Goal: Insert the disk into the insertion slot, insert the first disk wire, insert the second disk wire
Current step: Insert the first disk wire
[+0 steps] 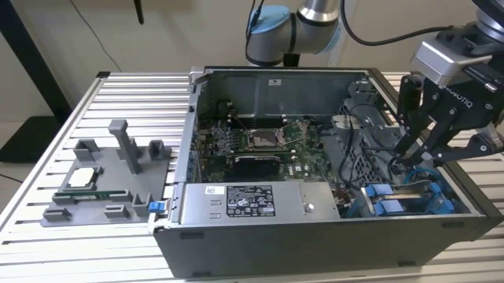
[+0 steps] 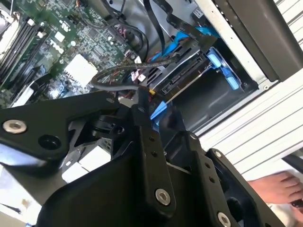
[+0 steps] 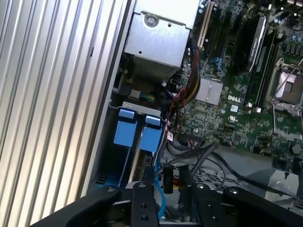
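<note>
— Blue tabs [image 3: 126, 132] sit at the slot [image 1: 358, 168] mouth. Is the disk [image 2: 182, 71] home?
— It looks so to me. It lies in the slot, at the case [image 1: 315, 242] corner, and its dark socket edge shows in the second wrist view.
— And the pincer [image 1: 404, 156]?
— It reaches down inside the case near that edge, among dark cables [image 2: 118, 70], with a blue wire [image 3: 161, 201] just beside it. It is spread, not pressed together.
— So I'd call this a wire step. How is it done well?
— I'd square the plug to the socket before pushing. Then press straight in and keep loose cables out of the gap. A skewed plug would likely jam or bend, and a sideways shove might unseat the disk.
</note>
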